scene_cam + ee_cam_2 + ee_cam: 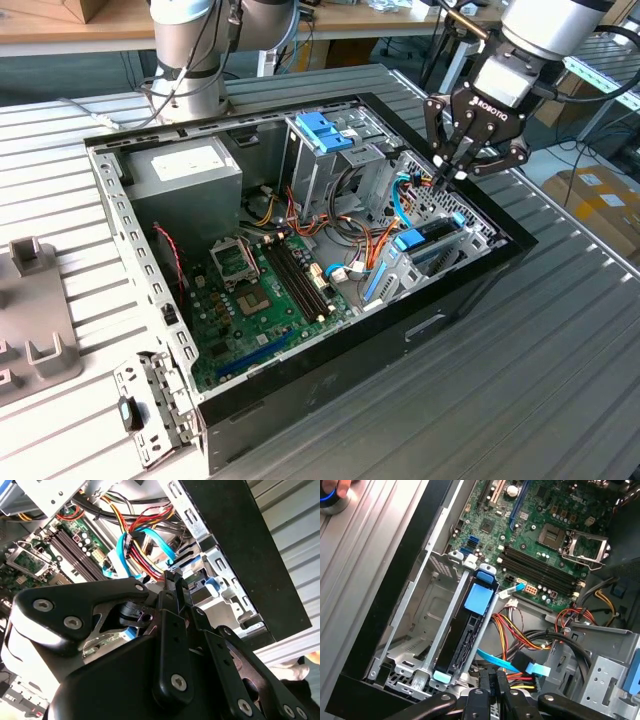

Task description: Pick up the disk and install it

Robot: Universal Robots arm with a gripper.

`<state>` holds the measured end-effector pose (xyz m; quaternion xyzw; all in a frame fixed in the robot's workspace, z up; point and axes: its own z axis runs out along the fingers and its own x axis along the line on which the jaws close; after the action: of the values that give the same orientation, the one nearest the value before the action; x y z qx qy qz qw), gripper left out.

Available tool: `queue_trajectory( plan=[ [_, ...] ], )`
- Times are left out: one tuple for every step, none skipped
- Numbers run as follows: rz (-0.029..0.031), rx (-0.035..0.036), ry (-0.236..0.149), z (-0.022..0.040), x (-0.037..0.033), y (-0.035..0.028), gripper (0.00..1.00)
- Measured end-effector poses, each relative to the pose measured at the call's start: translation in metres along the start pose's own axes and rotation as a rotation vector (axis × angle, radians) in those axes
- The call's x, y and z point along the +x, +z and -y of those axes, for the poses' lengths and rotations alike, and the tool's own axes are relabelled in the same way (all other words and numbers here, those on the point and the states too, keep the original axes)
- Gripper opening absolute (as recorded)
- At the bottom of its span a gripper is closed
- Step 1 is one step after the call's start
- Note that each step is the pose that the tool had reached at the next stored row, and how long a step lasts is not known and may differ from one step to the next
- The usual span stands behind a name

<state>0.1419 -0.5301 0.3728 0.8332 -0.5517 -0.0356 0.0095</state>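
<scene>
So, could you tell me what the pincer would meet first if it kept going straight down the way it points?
Probably the bundle of red, yellow and blue cables beside the disk seated in its bay; the pincer points at them, though depth is unclear.

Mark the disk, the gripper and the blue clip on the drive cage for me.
disk (479, 599): first wrist view, blue carrier tab.
gripper (445, 176): exterior view, between fingertips.
blue clip (325, 131): exterior view, its top face.

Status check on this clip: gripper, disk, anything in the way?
Gripper shut, empty, above the cable bundle. Disk seated upright in the bay by the case wall. Blue cable beside the fingertips.
</scene>
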Motion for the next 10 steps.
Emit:
queue_trajectory(
  plan=[
    [0.0002, 0.0002, 0.005, 0.0, 0.0, 0.0, 0.18],
    [0.0005, 0.0005, 0.009, 0.0, 0.0, 0.0, 0.18],
    [0.0009, 0.0008, 0.015, 0.0, 0.0, 0.0, 0.18],
    [0.0012, 0.001, 0.021, 0.0, 0.0, 0.0, 0.18],
    [0.0014, 0.0013, 0.026, 0.0, 0.0, 0.0, 0.18],
    [0.0019, 0.0017, 0.034, 0.0, 0.0, 0.0, 0.18],
    [0.0025, 0.0022, 0.044, 0.0, 0.0, 0.0, 0.18],
    [0.0028, 0.0025, 0.05, 0.0, 0.0, 0.0, 0.18],
    [0.0031, 0.0027, 0.055, 0.0, 0.0, 0.0, 0.18],
    [0.0035, 0.0031, 0.064, 0.0, 0.0, 0.0, 0.18]
  ],
)
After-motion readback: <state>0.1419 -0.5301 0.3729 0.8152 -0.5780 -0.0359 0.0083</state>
